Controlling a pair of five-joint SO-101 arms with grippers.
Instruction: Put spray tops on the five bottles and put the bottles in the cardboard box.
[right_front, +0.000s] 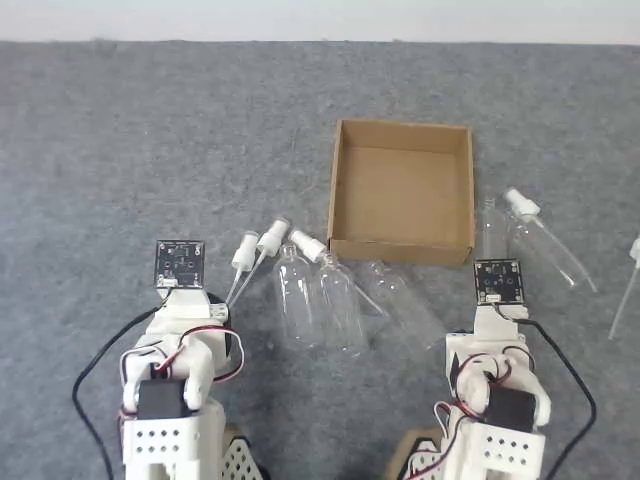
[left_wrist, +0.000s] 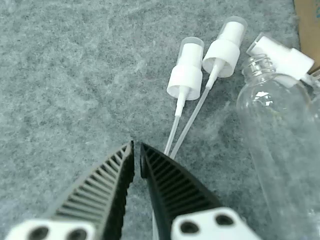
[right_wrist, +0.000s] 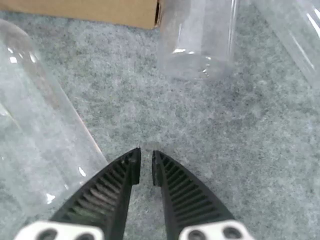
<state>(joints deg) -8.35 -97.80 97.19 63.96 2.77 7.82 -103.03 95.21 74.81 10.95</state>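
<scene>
1. Left gripper (left_wrist: 136, 145): jaws pressed almost together with nothing between them, over the grey mat (right_front: 150, 150), tips right by two dip tubes.
2. First top (right_front: 245, 250) and second top (right_front: 272, 237): loose, side by side at 8 o'clock of the box, tubes trailing toward 7 o'clock.
3. First bottle (right_front: 295, 295): clear, lying flat, neck open and pointing to 12 o'clock.
4. Third top (right_front: 308, 245): at the necks of the first and second bottles; whether it is fitted cannot be told.
5. Second bottle (right_front: 340, 305): lying touching the first bottle.
6. Third bottle (right_front: 400, 300): lying slanted at 6 o'clock of the box.
7. Box (right_front: 400, 250): cardboard, open side up; all five bottles lie outside it.
8. Right gripper (right_wrist: 145, 151): jaws drawn close with a narrow slit between them, pinching nothing, over the mat.
9. Fourth bottle (right_front: 490, 228): just beside the box's right wall.
10. Fifth bottle (right_front: 548, 245): slanted, with a fitted top (right_front: 520, 203) pointing to 11 o'clock.
11. Last top (right_front: 630, 270): loose, at the mat's right edge.
</scene>
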